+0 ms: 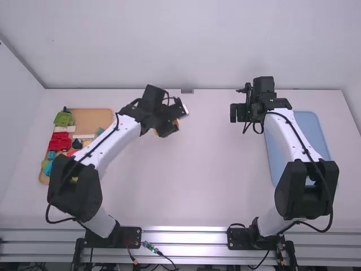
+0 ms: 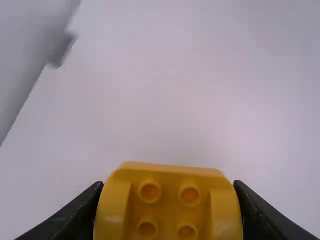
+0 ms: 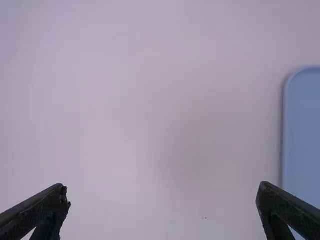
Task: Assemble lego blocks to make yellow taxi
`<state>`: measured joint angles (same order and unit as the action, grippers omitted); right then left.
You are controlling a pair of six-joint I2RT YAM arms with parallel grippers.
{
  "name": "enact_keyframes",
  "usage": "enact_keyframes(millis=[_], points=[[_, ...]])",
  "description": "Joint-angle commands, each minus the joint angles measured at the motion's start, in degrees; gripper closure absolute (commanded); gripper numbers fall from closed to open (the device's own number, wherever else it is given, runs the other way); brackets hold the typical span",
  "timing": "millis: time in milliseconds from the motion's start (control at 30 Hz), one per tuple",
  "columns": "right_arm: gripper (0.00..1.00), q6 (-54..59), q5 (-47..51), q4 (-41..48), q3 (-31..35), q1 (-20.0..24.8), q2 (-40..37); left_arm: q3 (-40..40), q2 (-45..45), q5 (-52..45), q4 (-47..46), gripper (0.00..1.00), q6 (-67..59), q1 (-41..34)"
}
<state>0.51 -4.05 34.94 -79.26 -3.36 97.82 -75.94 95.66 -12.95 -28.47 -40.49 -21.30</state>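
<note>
In the high view my left gripper (image 1: 169, 130) is over the table's middle-left part, with bits of a yellow-orange block (image 1: 176, 122) showing at it. The left wrist view has the yellow block (image 2: 169, 200) squeezed between both fingers of my left gripper (image 2: 169, 212), its studded side with four round studs facing the camera. My right gripper (image 1: 237, 113) is at the right of the table's far half, near the blue tray. Seen in the right wrist view, my right gripper (image 3: 163, 195) has its fingers wide apart and nothing between them.
At the left, an orange-brown tray (image 1: 93, 117) holds several loose pieces, among them a red vehicle piece (image 1: 59, 141) and a green block (image 1: 64, 118). The left forearm reaches over that tray's right side. A blue tray (image 1: 307, 124) lies at the right, partly under the right arm.
</note>
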Motion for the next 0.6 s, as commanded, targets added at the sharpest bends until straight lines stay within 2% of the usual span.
enact_keyframes(millis=[0,167,400,567], points=[[0.01,-0.3,1.1,0.5,-1.4,0.5,0.3,3.1,-0.4,-5.4,-1.7,0.89,-4.8,-4.4],[0.01,-0.3,0.9,1.1,-1.4,1.3,0.3,8.8,0.5,-5.6,1.2,0.94,-3.7,-10.6],[0.01,-0.3,0.9,1.5,-1.4,2.3,0.3,17.5,1.2,-4.0,11.8,0.88,-0.9,-13.0],[0.01,-0.1,0.9,1.3,-1.4,2.1,0.3,18.7,4.2,-1.4,13.7,0.88,0.0,-14.7]])
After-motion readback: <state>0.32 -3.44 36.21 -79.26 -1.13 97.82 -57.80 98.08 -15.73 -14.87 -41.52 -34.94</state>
